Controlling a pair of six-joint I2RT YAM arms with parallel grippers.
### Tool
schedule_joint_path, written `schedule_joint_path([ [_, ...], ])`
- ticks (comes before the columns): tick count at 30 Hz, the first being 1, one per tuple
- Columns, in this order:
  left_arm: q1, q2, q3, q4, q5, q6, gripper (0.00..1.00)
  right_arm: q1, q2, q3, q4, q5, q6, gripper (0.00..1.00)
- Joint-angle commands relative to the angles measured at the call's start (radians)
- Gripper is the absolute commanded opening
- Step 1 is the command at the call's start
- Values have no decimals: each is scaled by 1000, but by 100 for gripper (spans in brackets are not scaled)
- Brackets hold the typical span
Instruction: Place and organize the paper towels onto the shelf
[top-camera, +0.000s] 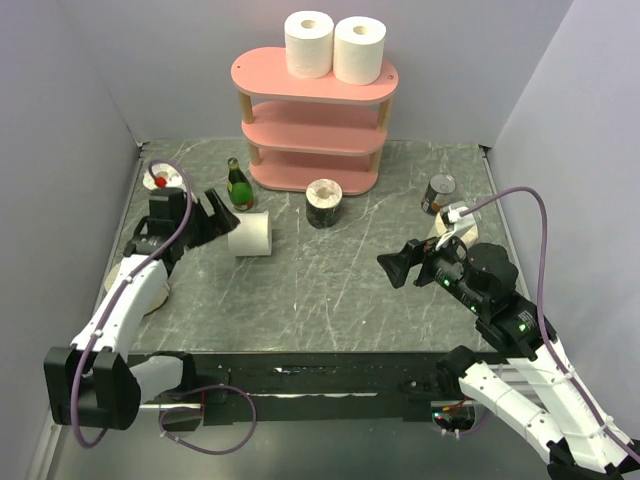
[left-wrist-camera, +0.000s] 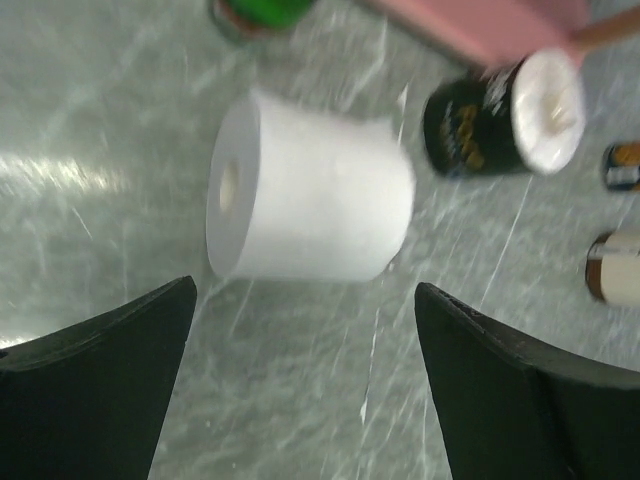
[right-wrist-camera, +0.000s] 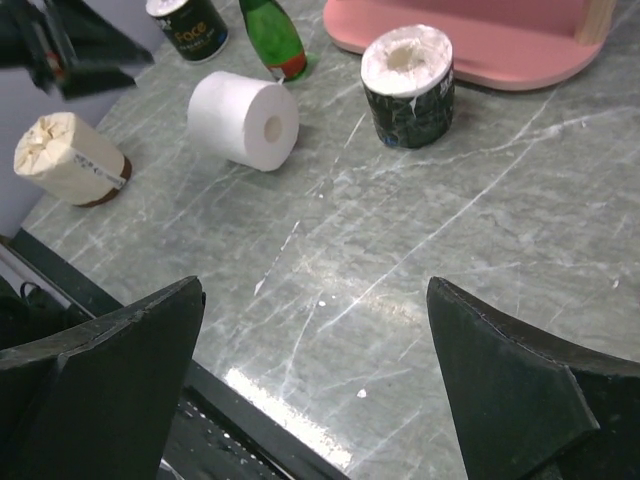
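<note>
The pink shelf stands at the back, and two white paper towels stand on its top board. Another white roll lies on its side on the table. My left gripper is open just short of that roll, with nothing between its fingers. A dark-banded roll stands in front of the shelf's bottom board. My right gripper is open and empty over bare table at the right.
A green bottle stands left of the shelf, and a metal can at the right. A second dark-banded roll and a cream roll sit by the left wall near my left arm. Grey walls close in both sides.
</note>
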Motion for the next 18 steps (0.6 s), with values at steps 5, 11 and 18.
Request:
schedule_joint_path([
  [5,54,71,-100,199,221,-88,96,5,-30,-5,61,-19,8,100],
  [11,55,137,-166,351,189,-148,96,4,-34,-22,89,-36,23,100],
  [18,54,164,-187,396,143,-137,98,5,-35,-20,84,-21,9,100],
])
